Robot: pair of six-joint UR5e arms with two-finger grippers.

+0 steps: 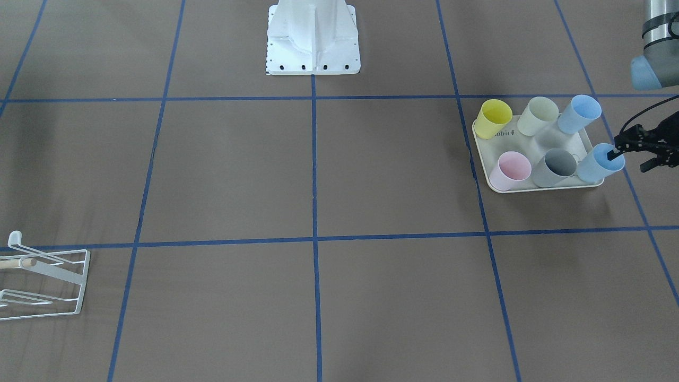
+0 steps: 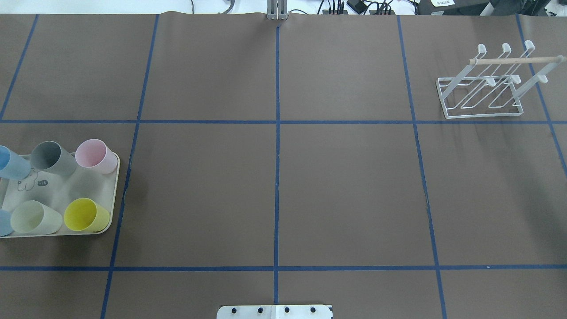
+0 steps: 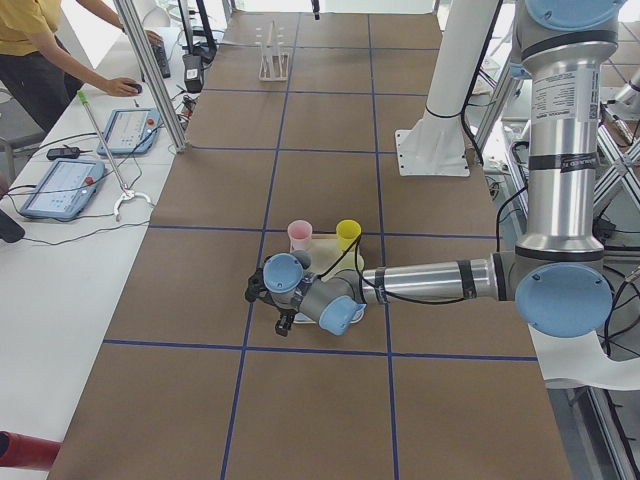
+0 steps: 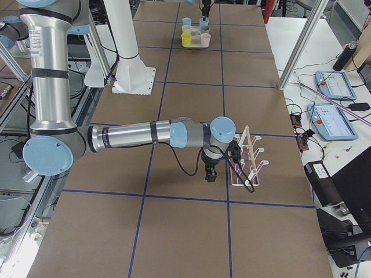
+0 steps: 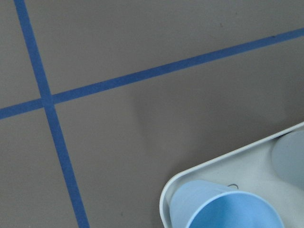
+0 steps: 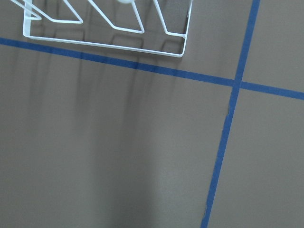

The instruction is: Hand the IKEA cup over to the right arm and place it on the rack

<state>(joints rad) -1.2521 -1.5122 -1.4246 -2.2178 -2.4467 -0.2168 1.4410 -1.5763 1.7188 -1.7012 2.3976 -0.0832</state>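
Observation:
Several pastel IKEA cups stand on a cream tray. My left gripper is at the tray's outer corner, with one black fingertip at the mouth of a blue cup and the other outside it; it looks open. The cup stands on the tray and also shows in the left wrist view and the overhead view. The white wire rack with its wooden dowel stands far across the table. My right gripper hovers beside the rack; it is open.
The other cups on the tray are yellow, pale green, blue, pink and grey. The robot's white base is at the table's middle edge. Blue tape lines grid the brown tabletop.

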